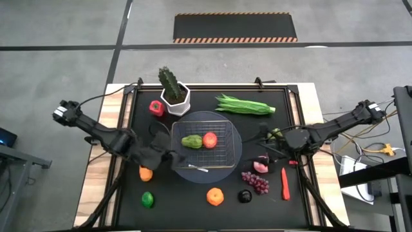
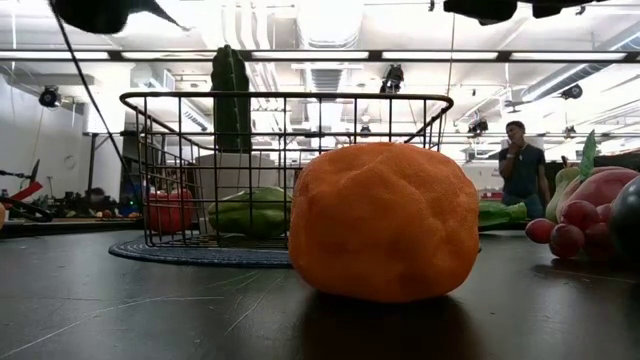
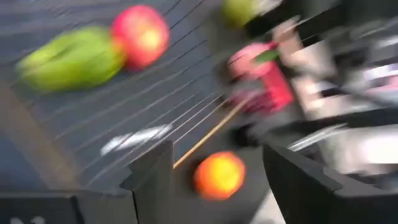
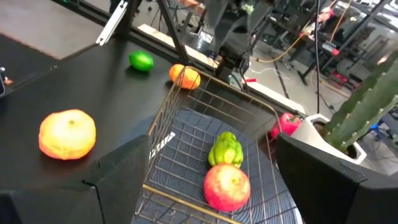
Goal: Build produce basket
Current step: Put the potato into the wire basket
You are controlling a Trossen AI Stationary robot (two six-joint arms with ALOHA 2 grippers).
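Nearest the low camera sat an orange (image 2: 383, 220), awaiting collection. Both grippers hung empty with fingers apart, the left gripper (image 1: 168, 156) at the basket's (image 1: 226, 159) near-left corner, the right gripper (image 1: 265, 137) just right of it. Inside lay a green pepper (image 1: 192, 142) and an apple (image 1: 210, 140).

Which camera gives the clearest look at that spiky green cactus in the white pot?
The high view: the cactus and its pot show whole, beside the basket. The low view shows its lower part through the basket's wires, the right wrist view cuts it off at the edge, and the left wrist view misses it.
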